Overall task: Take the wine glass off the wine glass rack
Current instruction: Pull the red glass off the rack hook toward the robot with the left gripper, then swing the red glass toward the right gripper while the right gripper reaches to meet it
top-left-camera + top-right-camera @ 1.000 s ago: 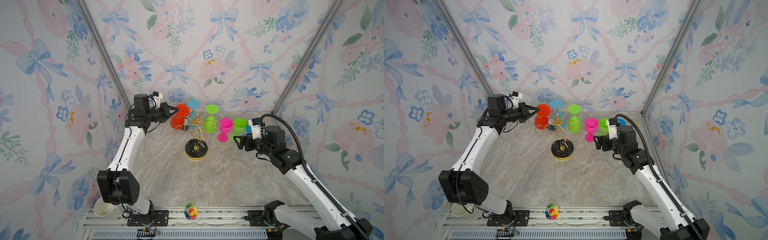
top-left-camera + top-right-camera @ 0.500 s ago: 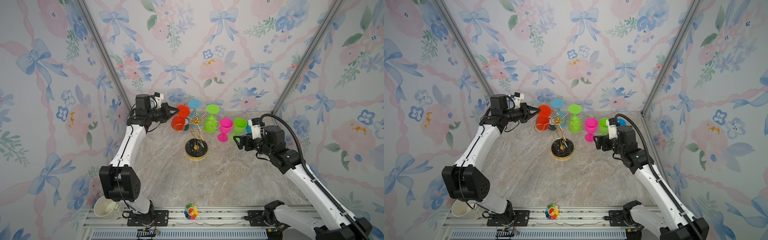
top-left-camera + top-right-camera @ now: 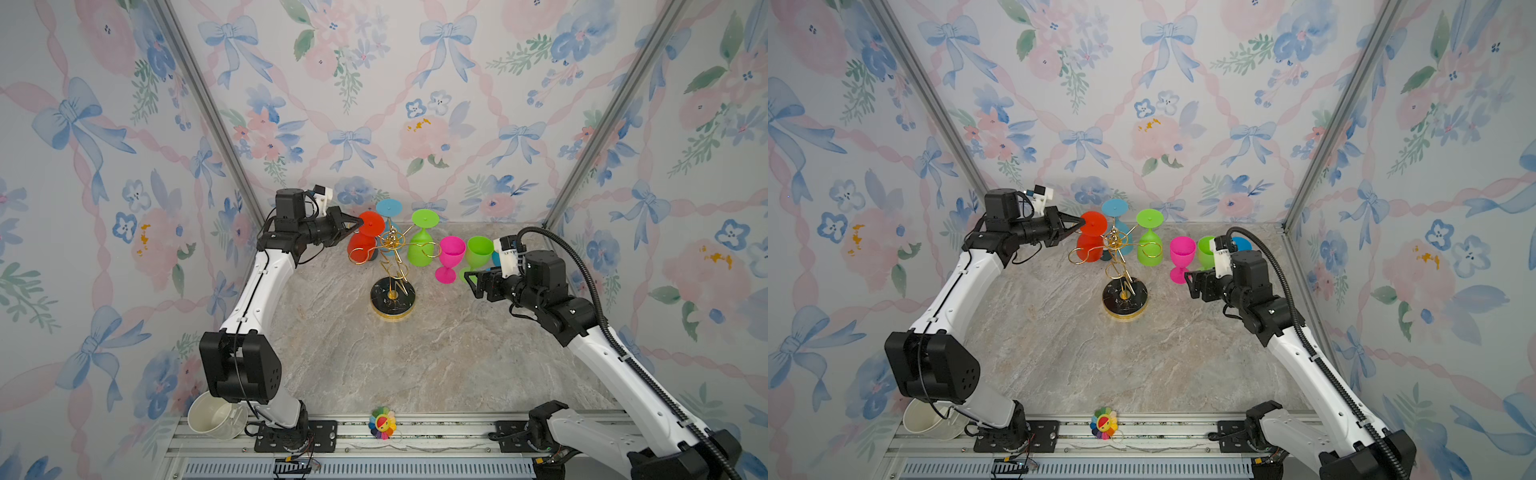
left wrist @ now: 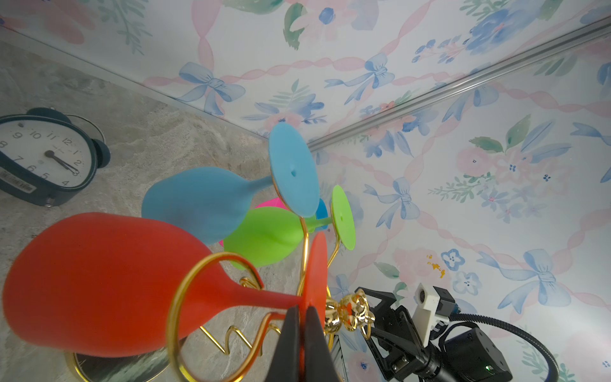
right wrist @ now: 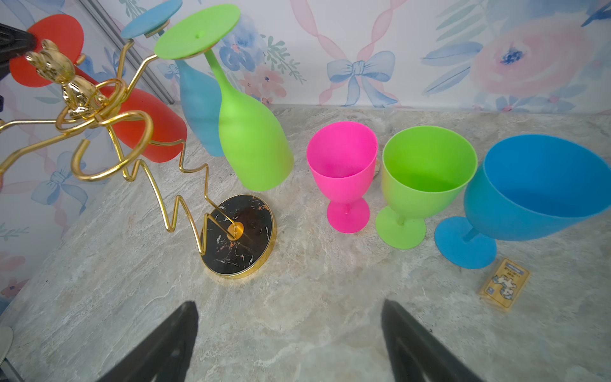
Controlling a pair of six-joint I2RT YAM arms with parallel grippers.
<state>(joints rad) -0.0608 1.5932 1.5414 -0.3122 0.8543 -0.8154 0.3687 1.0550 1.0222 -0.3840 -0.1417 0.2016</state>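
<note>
My left gripper (image 3: pixel 356 225), upper centre-left in both top views, is clamped tight on the foot rim of the red wine glass (image 3: pixel 360 246), which hangs tilted, foot-up, on the wine glass rack (image 3: pixel 393 301) mid-frame. Since a second ago that wrist has crept slightly rightward; the glass has barely shifted. My right gripper (image 3: pixel 471 284), spread wide and empty, sits beside the pink glass (image 3: pixel 451 253). The blue glass (image 3: pixel 388 206) and green glass (image 3: pixel 420 249) hang close on the red one's right. The table (image 3: pixel 374 365) lies bare lower down.
</note>
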